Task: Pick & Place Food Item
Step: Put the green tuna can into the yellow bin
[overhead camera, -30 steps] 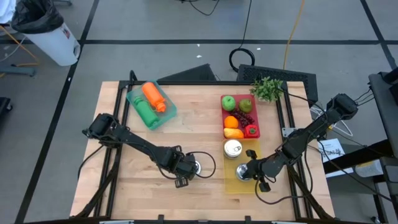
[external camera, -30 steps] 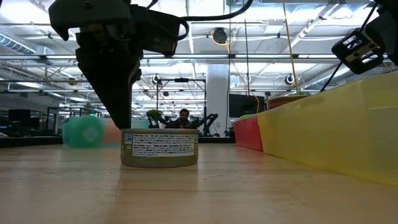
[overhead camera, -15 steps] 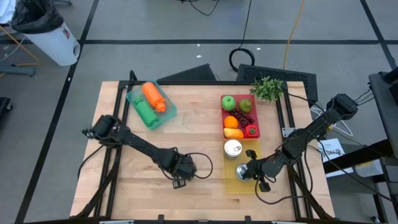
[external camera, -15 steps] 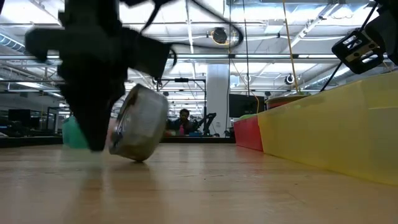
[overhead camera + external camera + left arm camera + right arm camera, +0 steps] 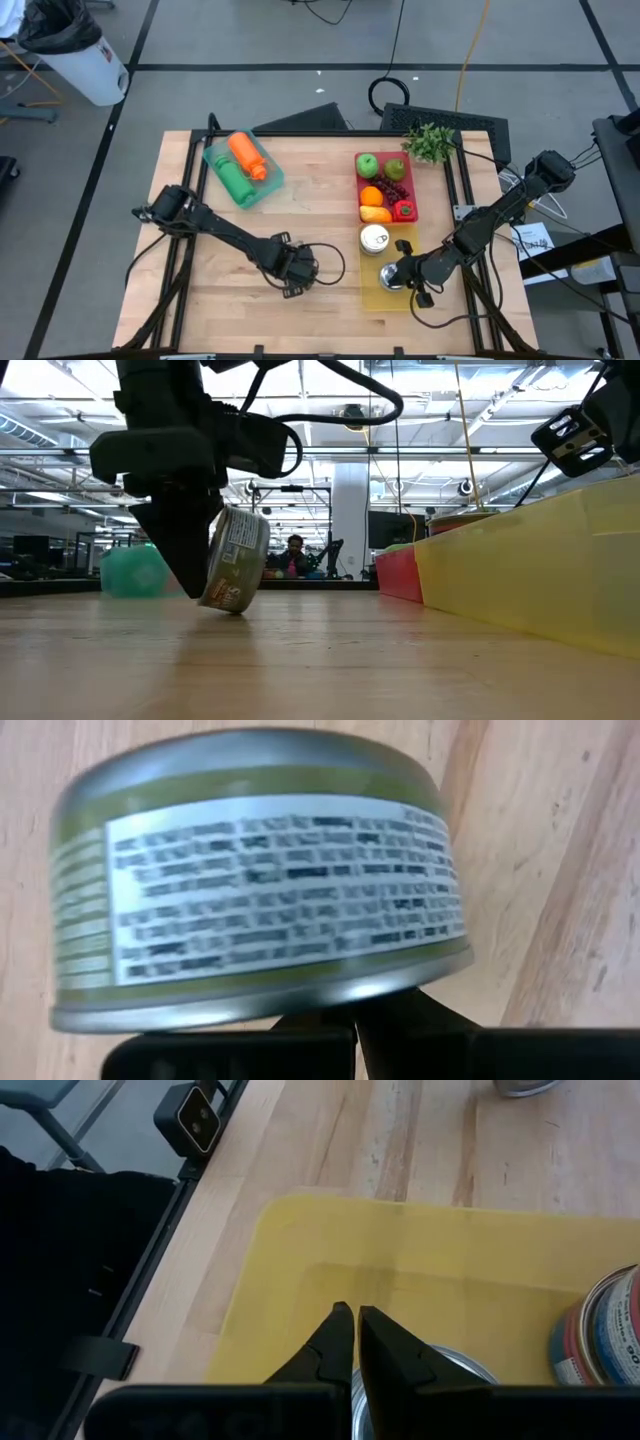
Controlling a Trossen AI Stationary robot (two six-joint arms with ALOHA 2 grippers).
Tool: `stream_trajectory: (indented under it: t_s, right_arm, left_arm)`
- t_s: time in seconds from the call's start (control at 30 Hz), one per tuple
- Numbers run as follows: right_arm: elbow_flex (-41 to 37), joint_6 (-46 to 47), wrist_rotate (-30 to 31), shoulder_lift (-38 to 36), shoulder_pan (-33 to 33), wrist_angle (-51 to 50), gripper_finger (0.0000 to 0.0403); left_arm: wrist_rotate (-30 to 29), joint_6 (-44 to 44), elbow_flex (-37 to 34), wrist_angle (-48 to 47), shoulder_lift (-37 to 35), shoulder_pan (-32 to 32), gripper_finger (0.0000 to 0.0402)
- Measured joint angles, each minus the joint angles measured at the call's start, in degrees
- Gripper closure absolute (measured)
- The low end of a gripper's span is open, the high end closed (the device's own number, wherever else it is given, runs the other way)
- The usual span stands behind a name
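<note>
Left gripper is down near the front middle of the table, fingers pinched together at the rim of a tin can. The can is tipped up on its edge, only its low corner on the wood, leaning against the gripper. Whether it's truly gripped or just propped, I can't tell. In the left wrist view the can fills the pic: olive band, white label w/ several lines of small dark print, too blurred to read. Low view shows print on the label too, also not legible.

Right gripper hovers over the yellow tray at front right, fingers clenched, empty, tips just over a silver can lid. Right wrist view: the fingers touch each other, nothing between them.

Count: 3 cans total. 1 at the left gripper, 2 in the yellow tray: the one under the right gripper and a second can toward the tray's back end, blue-and-red label, text unreadable.

Red tray behind the yellow one: 2 green apples, 1 orange, dark grapes, 1 yellow piece, 1 red piece. Green tray at back left: 1 orange bottle, 1 green bottle. 1 leafy green bunch at the back right corner.
</note>
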Motion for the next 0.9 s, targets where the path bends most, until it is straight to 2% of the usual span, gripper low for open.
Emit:
stream_trajectory:
  t_s: [0.3,0.73,0.9]
  right_arm:
    - [0.00,-0.17,0.00,-0.01,0.00,-0.04,0.0394]
    - [0.00,-0.17,-0.02,-0.01,0.00,-0.07,0.0394]
    - [0.00,-0.07,-0.02,-0.01,0.00,-0.07,0.0394]
  left_arm:
    - [0.01,-2.16,-0.01,0.40,0.29,-0.16,0.0401]
    - [1.08,-6.56,-4.24,3.33,0.03,-1.66,0.0401]
    - [-0.18,-7.23,-4.47,-1.37,-2.39,-3.37,0.0401]
